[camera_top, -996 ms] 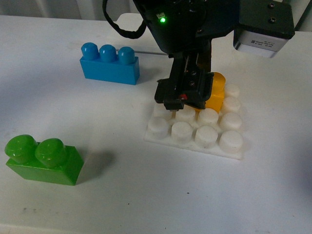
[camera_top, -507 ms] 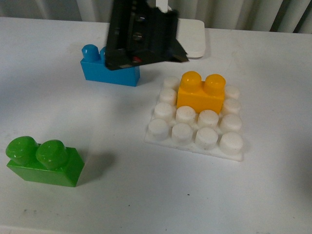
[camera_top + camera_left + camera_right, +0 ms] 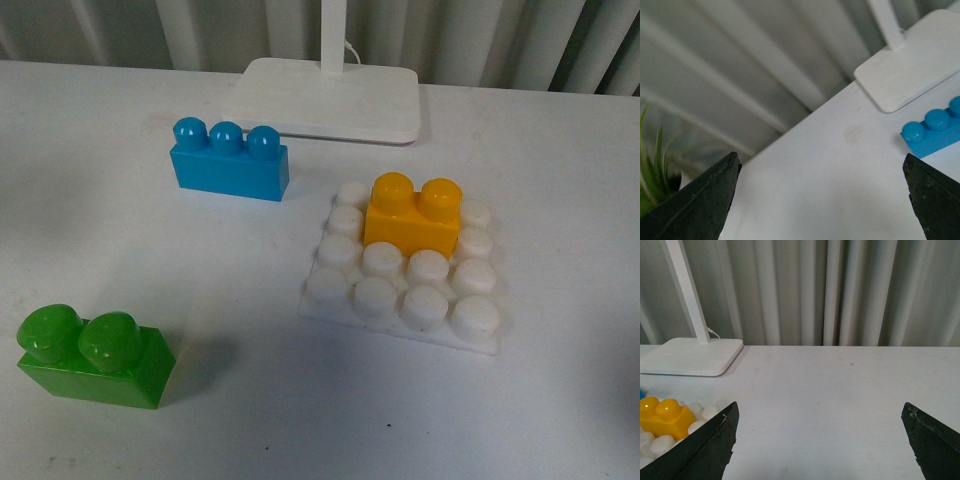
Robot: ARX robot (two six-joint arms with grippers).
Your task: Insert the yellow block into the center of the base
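The yellow block [image 3: 413,213] sat upright on the base [image 3: 404,265], over its middle studs toward twelve o'clock, nothing touching it. Left gripper [image 3: 822,200] and right gripper [image 3: 820,447] both hung spread wide and empty above the table [image 3: 300,400].

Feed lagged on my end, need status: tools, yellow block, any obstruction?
Both tools open, holding nothing: left, right. Yellow block seated on base, in the far middle rows. Nothing on or against it.
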